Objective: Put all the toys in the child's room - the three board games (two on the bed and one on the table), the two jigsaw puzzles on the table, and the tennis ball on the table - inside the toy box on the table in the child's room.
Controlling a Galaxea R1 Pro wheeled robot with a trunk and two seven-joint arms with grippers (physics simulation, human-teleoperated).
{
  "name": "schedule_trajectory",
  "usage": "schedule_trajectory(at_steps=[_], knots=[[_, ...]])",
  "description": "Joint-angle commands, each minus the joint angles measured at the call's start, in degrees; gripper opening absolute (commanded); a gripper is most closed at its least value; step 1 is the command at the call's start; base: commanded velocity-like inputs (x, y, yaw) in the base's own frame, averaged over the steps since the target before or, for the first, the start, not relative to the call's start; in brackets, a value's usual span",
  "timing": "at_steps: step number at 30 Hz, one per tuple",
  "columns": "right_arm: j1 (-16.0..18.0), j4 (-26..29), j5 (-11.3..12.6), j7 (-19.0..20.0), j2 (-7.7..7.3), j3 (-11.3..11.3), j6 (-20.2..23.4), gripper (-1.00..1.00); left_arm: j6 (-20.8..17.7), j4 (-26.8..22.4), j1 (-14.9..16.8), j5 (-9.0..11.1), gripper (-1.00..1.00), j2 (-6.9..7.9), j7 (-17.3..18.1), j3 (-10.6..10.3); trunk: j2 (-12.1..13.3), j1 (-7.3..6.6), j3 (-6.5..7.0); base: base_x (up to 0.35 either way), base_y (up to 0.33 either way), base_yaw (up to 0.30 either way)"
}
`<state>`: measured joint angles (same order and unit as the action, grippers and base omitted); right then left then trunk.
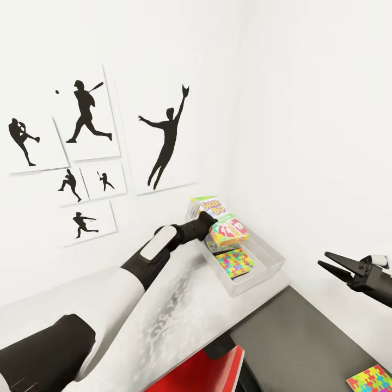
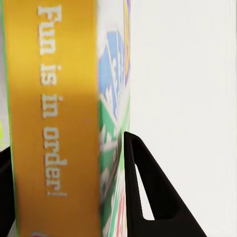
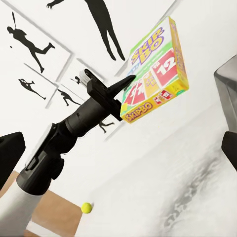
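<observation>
Grippers first: our left gripper [image 1: 209,224] is clenched on the Skip-Bo board game [image 1: 223,220], holding it above the clear toy box [image 1: 260,272] at the table's [image 1: 163,321] far corner. From our right wrist camera we see the box [image 3: 155,74] pinched between black fingers [image 3: 118,86]. A jigsaw puzzle [image 1: 234,262] lies inside the toy box. Our right gripper [image 1: 335,264] hangs with jaws spread, holding nothing. Another jigsaw puzzle [image 1: 371,379] lies nearer us, and a tennis ball [image 3: 86,208] sits on the table.
</observation>
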<state>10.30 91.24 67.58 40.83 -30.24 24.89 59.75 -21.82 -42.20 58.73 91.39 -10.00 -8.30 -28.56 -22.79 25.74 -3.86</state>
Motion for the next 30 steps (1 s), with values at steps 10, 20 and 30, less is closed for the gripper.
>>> schedule_trajectory(at_steps=[10,20,30], knots=[[0.07,-0.01,-0.26,0.3,0.0,-0.02,0.25,1.0,0.16,0.01,2.32,1.4,-1.0,0.0,-4.78,-0.03,-0.13,0.04,-0.44,0.0,0.0,0.0],[0.02,-0.01,-0.17,0.39,-0.05,0.2,0.25,1.0,-0.27,-3.61,2.36,2.02,-1.0,0.0,-4.93,-0.01,-0.13,0.04,-1.35,0.0,0.0,0.0],[-0.3,-0.01,-0.17,0.39,-0.08,0.25,0.25,1.0,-0.49,-8.08,2.36,7.48,-1.0,0.0,-5.05,-0.08,-0.13,0.04,-2.29,0.0,0.0,0.0]])
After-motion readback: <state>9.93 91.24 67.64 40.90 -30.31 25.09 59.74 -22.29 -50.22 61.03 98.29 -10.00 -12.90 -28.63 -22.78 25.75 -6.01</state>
